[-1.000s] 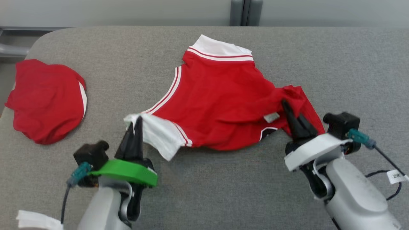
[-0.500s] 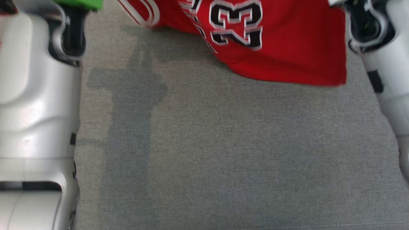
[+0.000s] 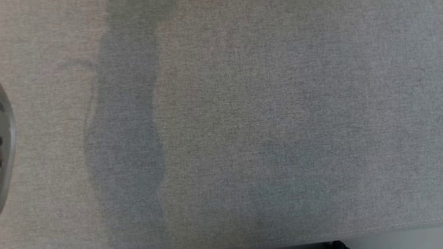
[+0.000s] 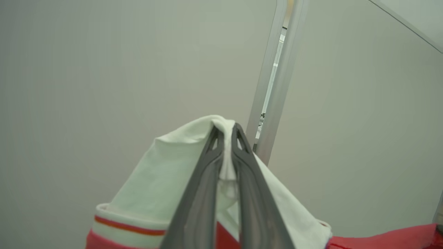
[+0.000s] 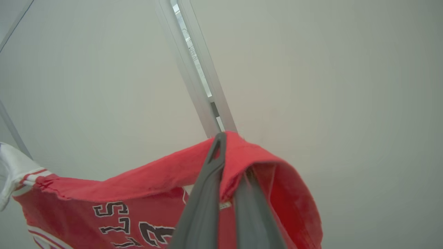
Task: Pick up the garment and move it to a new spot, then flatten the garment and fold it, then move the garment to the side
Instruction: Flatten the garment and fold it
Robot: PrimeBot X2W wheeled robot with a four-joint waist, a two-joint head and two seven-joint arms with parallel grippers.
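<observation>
The garment is a red jersey with white trim and black-and-white numbers, and it hangs in the air in front of a pale wall. My left gripper [image 4: 225,129] is shut on a white-trimmed corner of the garment [image 4: 159,180], with cloth pinched between its fingertips. My right gripper [image 5: 229,147] is shut on a red edge of the garment [image 5: 138,193], which drapes over one finger and stretches away to the left, numbers showing below.
Below me lies the grey cloth-covered table [image 3: 263,114], with a long shadow across its left part and its front seam at the lower right. A pale arm part [image 3: 5,148] shows at the left edge. A metal post [image 4: 273,86] runs up the wall behind.
The garment lay on the table a second ago with both grippers at its near corners. Both arms have since lifted it up, and the head camera has tilted down to bare table.
</observation>
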